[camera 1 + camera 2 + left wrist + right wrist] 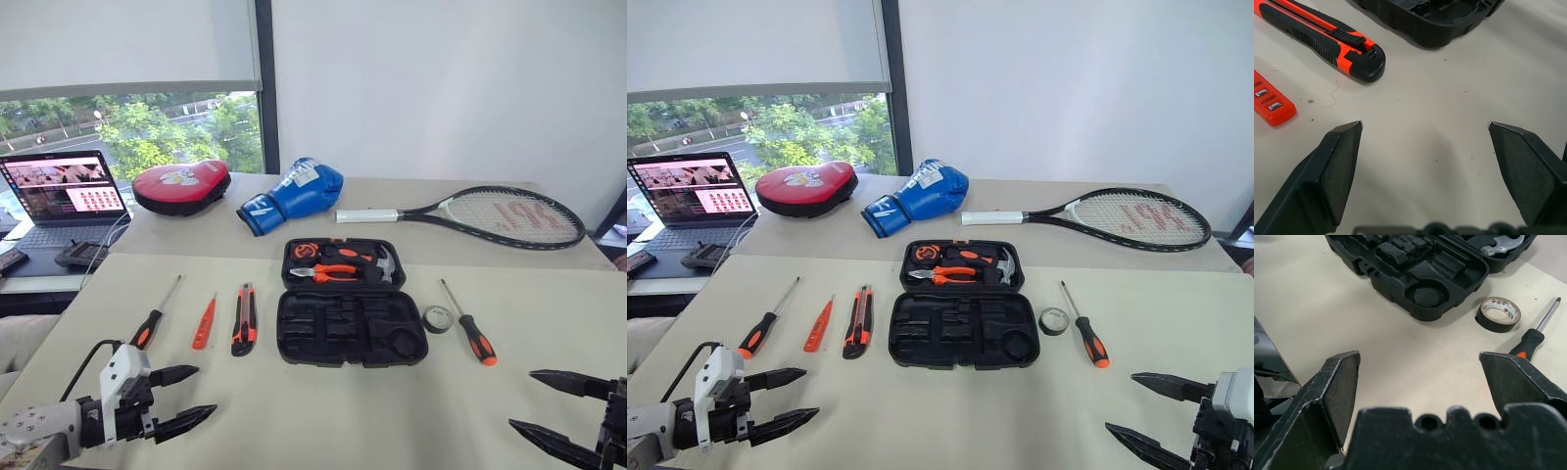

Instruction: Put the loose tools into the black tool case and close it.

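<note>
Nearest the camera, the left gripper (pixel 181 397) and right gripper (pixel 554 411) hover low over the desk (pixel 323 411), jaws of both spread wide and empty. The black tool case (pixel 351 328) lies open mid-desk, its near tray bare. To its left lie a screwdriver (pixel 149 326), the orange tester screwdriver (pixel 205 323) and the utility knife (pixel 244 319); to its right, the tape roll (pixel 437 318) and a second screwdriver (pixel 474 335). The slim tools lie flat, so the jaws may scrape the desk and skid them away; a tool seated crooked in its recess could stop the lid closing.
</note>
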You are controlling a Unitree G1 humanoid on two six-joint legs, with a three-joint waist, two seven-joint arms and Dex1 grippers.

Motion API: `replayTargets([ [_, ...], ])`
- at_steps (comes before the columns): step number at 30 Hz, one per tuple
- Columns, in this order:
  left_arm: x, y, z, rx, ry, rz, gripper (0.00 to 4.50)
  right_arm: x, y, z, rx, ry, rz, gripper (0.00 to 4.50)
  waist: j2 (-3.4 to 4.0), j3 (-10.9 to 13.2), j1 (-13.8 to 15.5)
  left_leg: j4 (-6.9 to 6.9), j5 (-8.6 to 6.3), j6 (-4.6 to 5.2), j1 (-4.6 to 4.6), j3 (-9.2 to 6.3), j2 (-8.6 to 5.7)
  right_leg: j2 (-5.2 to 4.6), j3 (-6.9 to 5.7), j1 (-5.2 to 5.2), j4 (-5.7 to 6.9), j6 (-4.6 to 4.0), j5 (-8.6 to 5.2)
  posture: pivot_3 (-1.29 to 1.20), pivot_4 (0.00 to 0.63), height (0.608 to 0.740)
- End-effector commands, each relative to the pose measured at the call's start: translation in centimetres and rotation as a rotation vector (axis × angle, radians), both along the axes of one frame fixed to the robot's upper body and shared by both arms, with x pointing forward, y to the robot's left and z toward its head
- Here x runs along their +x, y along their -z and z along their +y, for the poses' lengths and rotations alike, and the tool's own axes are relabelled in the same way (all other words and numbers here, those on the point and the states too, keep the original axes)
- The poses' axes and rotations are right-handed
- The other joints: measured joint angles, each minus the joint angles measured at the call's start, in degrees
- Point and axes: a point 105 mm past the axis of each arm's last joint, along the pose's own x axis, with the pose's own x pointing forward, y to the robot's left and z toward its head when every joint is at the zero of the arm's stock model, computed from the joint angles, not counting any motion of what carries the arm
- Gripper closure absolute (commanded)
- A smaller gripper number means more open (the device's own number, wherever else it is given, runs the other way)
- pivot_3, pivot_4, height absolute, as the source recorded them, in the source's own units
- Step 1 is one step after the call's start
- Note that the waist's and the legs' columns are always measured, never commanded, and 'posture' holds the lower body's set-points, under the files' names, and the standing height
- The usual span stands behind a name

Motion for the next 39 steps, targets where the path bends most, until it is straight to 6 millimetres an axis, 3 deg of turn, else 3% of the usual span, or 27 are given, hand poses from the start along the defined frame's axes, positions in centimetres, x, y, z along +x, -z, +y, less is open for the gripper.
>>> replayTargets([
  [1, 1.5, -1.4, 0.1, -0.054, -0.109, -0.076, 0.09, 1.3, -1.4, 1.9, 0.053, -0.043, -0.104, 0.00, 0.00, 0.0, 0.0, 0.00, 0.00, 0.00, 0.00, 0.00, 0.00, 0.00, 0.00, 0.00, 0.00, 0.02, -0.01, 0.00, 0.150, 0.740],
  [4, 4.8, -3.7, 1.9, -0.151, -0.426, -0.171, 0.09, 3.1, -4.3, 6.8, 0.221, -0.187, -0.260, 0.00, -0.11, 0.1, -0.5, -0.09, 0.02, -0.02, 0.11, -0.01, 0.05, 0.01, 0.05, 0.07, -0.10, 0.24, -0.07, 0.00, 0.150, 0.740],
  [7, 6.3, -4.4, 3.8, -0.095, -0.624, -0.179, 0.09, 3.6, -5.6, 9.1, 0.274, -0.283, -0.298, 0.00, -0.22, 0.1, -0.7, 0.05, 0.20, -0.32, 0.01, -0.21, 0.08, 0.02, 0.11, 0.04, 0.08, 0.78, 0.32, 0.00, 0.150, 0.740],
  [10, 6.9, -4.9, 5.6, -0.002, -0.757, -0.123, 0.09, 3.4, -6.1, 10.9, 0.272, -0.400, -0.277, 0.00, -0.25, 0.1, -0.6, -0.10, 0.24, -0.35, 0.06, -0.26, 0.07, 0.48, 0.00, 0.05, 0.10, 0.41, 0.47, 0.00, 0.150, 0.740],
  [15, 7.4, -5.9, 7.8, 0.136, -0.860, -0.034, 0.09, 3.1, -6.7, 12.0, 0.255, -0.510, -0.232, 0.00, -0.29, 0.1, -0.4, -0.09, 0.36, 0.05, -0.13, -0.28, -0.05, 0.48, -0.14, -0.07, 0.03, 0.37, 0.46, 0.00, 0.150, 0.740],
  [19, 7.0, -3.6, 8.3, 0.250, -0.854, 0.182, 0.09, 3.3, -6.9, 12.2, 0.219, -0.549, -0.237, 0.00, -0.29, 0.1, -0.4, -0.10, 0.33, 0.00, -0.16, -0.26, -0.08, 0.45, -0.13, -0.09, -0.03, 0.39, 0.45, 0.00, 0.150, 0.740],
  [22, 7.4, -2.9, 9.4, 0.252, -0.924, 0.223, 0.09, 3.0, -6.9, 12.4, 0.206, -0.555, -0.245, 0.00, -0.30, 0.2, -0.3, -0.12, 0.16, -0.29, -0.17, -0.26, -0.06, 0.45, -0.13, -0.12, 0.00, 0.40, 0.44, 0.00, 0.150, 0.740],
  [23, 7.7, -2.8, 9.6, 0.249, -0.931, 0.227, 0.33, 2.9, -6.9, 12.4, 0.206, -0.555, -0.249, 0.00, -0.34, 0.2, -0.2, -0.12, 0.17, -0.31, -0.18, -0.26, -0.05, 0.47, -0.14, -0.14, 0.01, 0.39, 0.44, 0.00, 0.150, 0.740],
  [25, 8.3, -2.5, 9.3, 0.250, -0.907, 0.234, 0.83, 2.8, -6.9, 12.5, 0.203, -0.554, -0.251, 0.00, -0.40, 0.2, 0.0, -0.12, 0.16, -0.34, -0.21, -0.27, -0.04, 0.47, -0.16, -0.18, 0.05, 0.36, 0.44, 0.00, 0.150, 0.740],
  [29, 9.3, -2.5, 8.6, 0.233, -0.865, 0.220, 2.36, 2.4, -6.8, 12.5, 0.200, -0.533, -0.253, 0.00, -0.40, 0.2, 0.2, -0.11, 0.08, -0.49, -0.21, -0.28, -0.05, 0.35, -0.10, -0.18, 0.08, 0.33, 0.46, 0.00, 0.150, 0.740],
  [32, 10.6, -4.0, 7.5, 0.148, -0.827, 0.111, 3.44, 2.1, -6.6, 12.4, 0.201, -0.510, -0.249, 0.00, -0.40, 0.2, 0.2, -0.12, 0.09, -0.53, -0.25, -0.30, -0.04, 0.05, 0.00, -0.21, 0.07, 0.32, 0.46, 0.00, 0.150, 0.740],
  [36, 13.1, -9.4, 4.1, -0.120, -0.732, -0.190, 3.62, 1.6, -6.2, 12.3, 0.211, -0.466, -0.247, 0.00, -0.51, 0.2, 0.7, -0.07, 0.31, -0.91, -0.53, -0.36, -0.08, -0.09, -0.07, -0.36, 0.05, 0.32, 0.47, 0.00, 0.150, 0.740],
  [38, 13.3, -11.4, 0.7, -0.143, -0.531, -0.332, 3.62, 1.5, -6.1, 12.1, 0.214, -0.442, -0.245, 0.00, -0.69, 0.2, 0.7, 0.02, 0.34, -0.96, -0.74, -0.41, -0.08, -0.09, -0.10, -0.50, 0.07, 0.29, 0.52, 0.00, 0.150, 0.740],
  [39, 12.9, -11.6, -1.6, -0.174, -0.369, -0.294, 3.62, 1.4, -6.0, 12.0, 0.216, -0.425, -0.244, 0.00, -0.72, 0.1, 0.5, 0.03, 0.35, -0.97, -0.82, -0.40, -0.09, -0.10, -0.09, -0.58, 0.06, 0.28, 0.55, 0.00, 0.150, 0.740],
])
